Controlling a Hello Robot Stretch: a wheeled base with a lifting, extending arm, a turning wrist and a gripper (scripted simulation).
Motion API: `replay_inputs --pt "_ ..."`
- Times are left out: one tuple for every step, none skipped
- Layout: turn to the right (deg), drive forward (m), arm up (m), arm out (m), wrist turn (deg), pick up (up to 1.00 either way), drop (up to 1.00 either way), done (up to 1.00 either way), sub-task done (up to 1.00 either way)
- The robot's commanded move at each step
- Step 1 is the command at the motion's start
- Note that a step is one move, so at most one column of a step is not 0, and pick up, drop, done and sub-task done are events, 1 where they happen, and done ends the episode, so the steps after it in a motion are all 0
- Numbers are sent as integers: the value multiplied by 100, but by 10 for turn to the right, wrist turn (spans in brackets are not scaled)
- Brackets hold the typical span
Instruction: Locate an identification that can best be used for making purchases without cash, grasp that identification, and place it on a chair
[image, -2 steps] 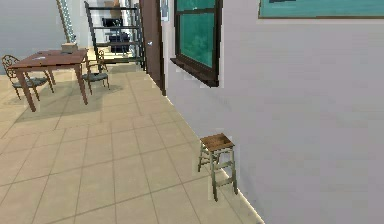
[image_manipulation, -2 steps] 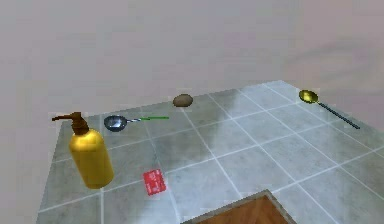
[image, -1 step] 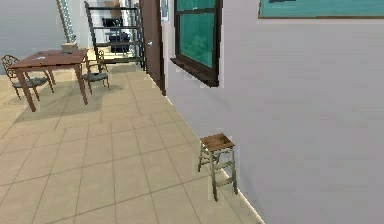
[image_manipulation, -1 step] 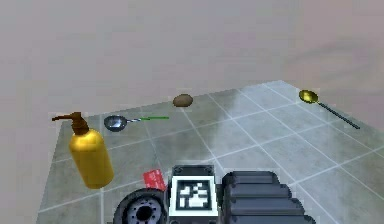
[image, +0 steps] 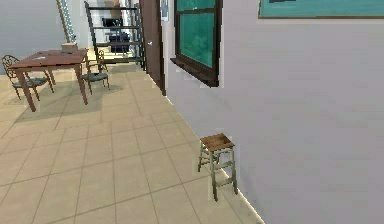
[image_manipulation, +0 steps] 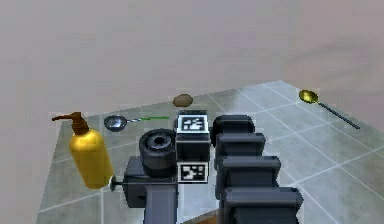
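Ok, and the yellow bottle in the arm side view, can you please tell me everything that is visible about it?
The yellow bottle has a rounded, glossy body that looks like plastic or metal and narrows to a short neck. On top sits a reddish-brown pump head whose spout points to the picture's left. The bottle stands upright on the grey tiled surface, at the view's left. Nothing visibly rests on it.

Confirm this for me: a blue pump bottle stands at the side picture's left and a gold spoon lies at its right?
Not quite. The arm side view shows the pump bottle is yellow, not blue. It does stand at the left, with the gold spoon at the right.
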Motion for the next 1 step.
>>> replay_inputs --pt "0 0 0 0 450 0 0 0 0"
